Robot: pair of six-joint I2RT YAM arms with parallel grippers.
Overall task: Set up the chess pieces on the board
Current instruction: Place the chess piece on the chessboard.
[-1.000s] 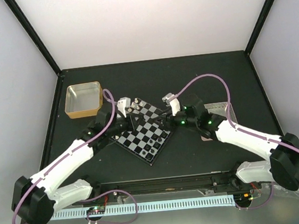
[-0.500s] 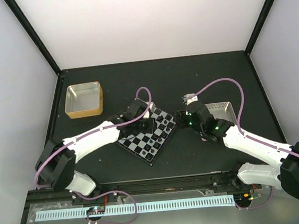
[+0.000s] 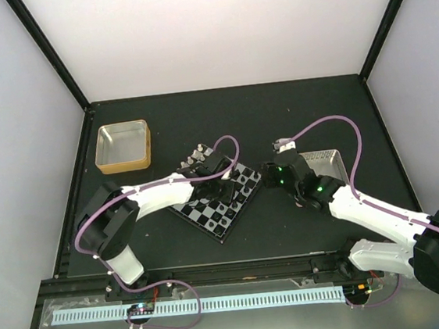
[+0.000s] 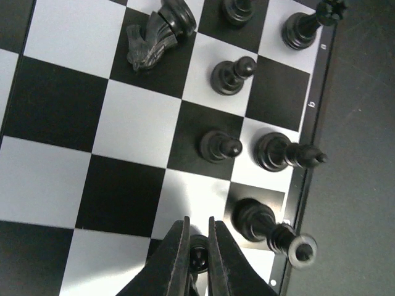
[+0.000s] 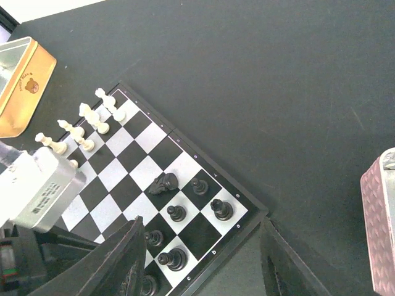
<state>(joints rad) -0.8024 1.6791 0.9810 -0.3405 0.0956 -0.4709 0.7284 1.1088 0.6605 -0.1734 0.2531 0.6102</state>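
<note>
The left hand (image 4: 198, 223) pinches a black piece (image 4: 197, 258), mostly hidden between its fingers, near the rim of the board (image 3: 205, 211), while the right hand (image 5: 202, 225) hangs wide open beside it over the tabletop (image 3: 277, 111), its arm masking part of a pink tin (image 3: 325, 160), and white pieces (image 5: 86, 120) line the far edge before a gold tin (image 3: 123, 146).

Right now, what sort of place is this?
Probably a robotics test cell: a matte black tabletop boxed in by plain white walls, a white left arm and right arm bolted at its edge, a small black-and-silver chessboard.
</note>
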